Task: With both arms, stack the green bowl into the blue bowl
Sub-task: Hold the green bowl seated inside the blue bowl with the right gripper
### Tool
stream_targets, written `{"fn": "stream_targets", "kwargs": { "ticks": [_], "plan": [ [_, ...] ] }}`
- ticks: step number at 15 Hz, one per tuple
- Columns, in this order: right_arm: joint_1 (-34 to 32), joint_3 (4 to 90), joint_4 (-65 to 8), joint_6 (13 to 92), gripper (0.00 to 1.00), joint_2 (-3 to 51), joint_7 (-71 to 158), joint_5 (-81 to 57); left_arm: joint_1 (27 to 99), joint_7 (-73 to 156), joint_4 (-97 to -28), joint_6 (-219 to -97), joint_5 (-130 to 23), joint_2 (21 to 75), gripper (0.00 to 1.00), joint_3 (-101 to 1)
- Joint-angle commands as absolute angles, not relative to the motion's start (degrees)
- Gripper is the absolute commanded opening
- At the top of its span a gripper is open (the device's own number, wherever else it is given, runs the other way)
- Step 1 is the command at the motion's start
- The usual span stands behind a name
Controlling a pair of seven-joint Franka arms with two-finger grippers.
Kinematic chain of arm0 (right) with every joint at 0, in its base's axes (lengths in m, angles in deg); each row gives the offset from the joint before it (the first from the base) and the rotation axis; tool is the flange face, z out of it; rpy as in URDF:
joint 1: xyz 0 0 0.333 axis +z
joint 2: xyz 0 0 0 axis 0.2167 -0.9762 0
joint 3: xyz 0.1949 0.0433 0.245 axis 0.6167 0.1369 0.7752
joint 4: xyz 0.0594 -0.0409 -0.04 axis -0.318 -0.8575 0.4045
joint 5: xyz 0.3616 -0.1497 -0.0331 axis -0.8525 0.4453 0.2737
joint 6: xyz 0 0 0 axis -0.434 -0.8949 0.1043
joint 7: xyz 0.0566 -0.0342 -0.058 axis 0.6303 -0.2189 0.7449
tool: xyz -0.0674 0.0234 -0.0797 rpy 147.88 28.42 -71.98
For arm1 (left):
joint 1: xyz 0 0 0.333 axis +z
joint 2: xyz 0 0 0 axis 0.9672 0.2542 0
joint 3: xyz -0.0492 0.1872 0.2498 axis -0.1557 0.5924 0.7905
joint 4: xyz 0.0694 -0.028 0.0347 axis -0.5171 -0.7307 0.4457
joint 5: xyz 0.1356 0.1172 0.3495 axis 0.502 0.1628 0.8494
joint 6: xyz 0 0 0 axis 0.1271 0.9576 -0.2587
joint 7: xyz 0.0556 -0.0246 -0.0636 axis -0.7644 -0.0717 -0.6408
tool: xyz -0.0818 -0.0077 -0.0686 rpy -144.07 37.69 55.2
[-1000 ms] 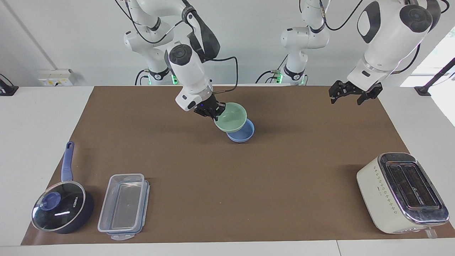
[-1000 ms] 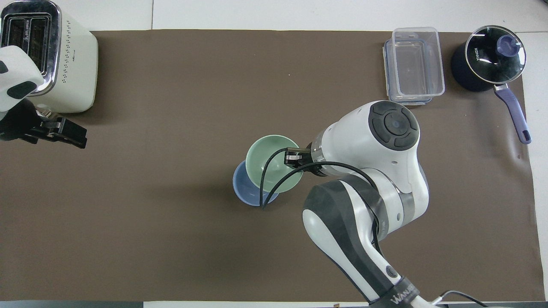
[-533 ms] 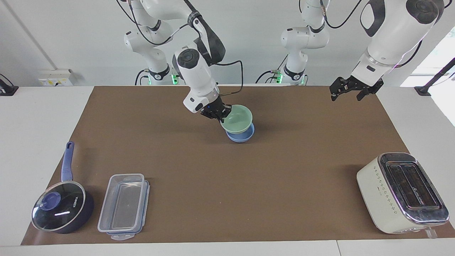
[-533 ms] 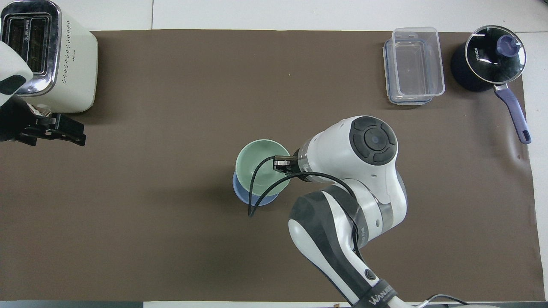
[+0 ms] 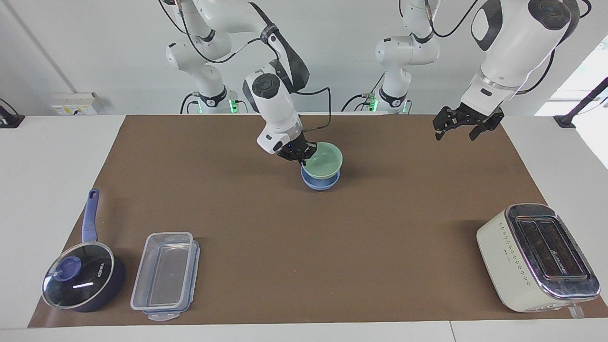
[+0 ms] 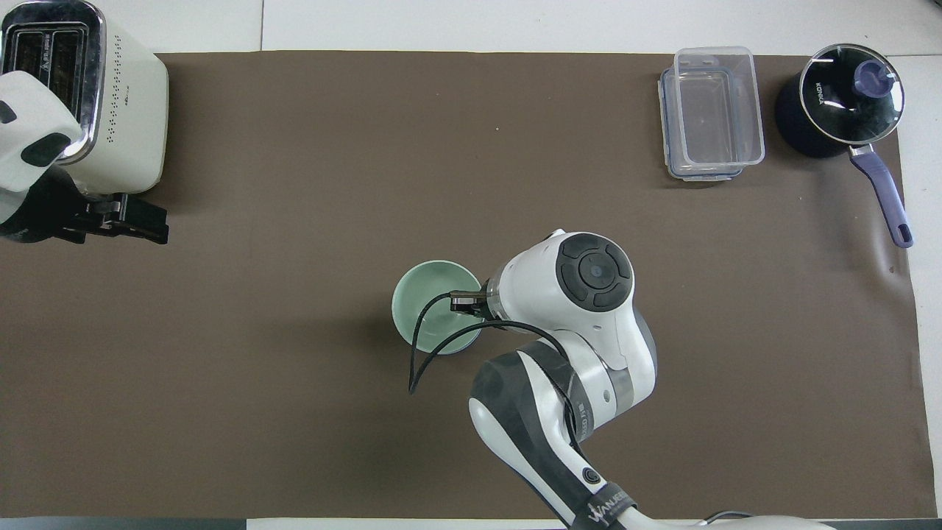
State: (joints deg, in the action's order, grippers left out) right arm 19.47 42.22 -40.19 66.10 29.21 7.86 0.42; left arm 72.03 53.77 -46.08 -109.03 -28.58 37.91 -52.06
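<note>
The green bowl [image 5: 325,159] hangs nearly upright just over the blue bowl [image 5: 320,183], in the middle of the brown mat nearer to the robots. Only the blue bowl's lower wall shows in the facing view. In the overhead view the green bowl [image 6: 430,305] covers it. My right gripper [image 5: 299,154] is shut on the green bowl's rim, on the side toward the right arm's end; it also shows in the overhead view [image 6: 464,300]. My left gripper [image 5: 458,128] hangs open and empty in the air over the mat's corner at the left arm's end, and waits there [image 6: 140,221].
A white toaster [image 5: 536,256] stands at the left arm's end, farther from the robots. A clear lidded container [image 5: 166,275] and a dark blue saucepan with a glass lid [image 5: 83,280] stand at the right arm's end, farther from the robots.
My right gripper has carried the green bowl down and toward the left arm's end, from tilted beside the blue bowl to nearly level just over it. The left gripper shifted slightly.
</note>
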Motion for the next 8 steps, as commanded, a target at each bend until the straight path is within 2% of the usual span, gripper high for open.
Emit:
{"fn": "stream_targets", "kwargs": {
  "ticks": [1,8],
  "plan": [
    [20.09,42.09,-40.47,67.36,0.0,28.81,8.0,-0.08,72.02,53.3,-45.9,-106.32,-27.13,36.54,1.0,-52.41],
    [20.09,42.09,-40.56,68.5,0.0,28.37,8.35,1.59,71.76,54.01,-47.39,-105.61,-27.22,35.48,1.0,-52.41]
  ]
}}
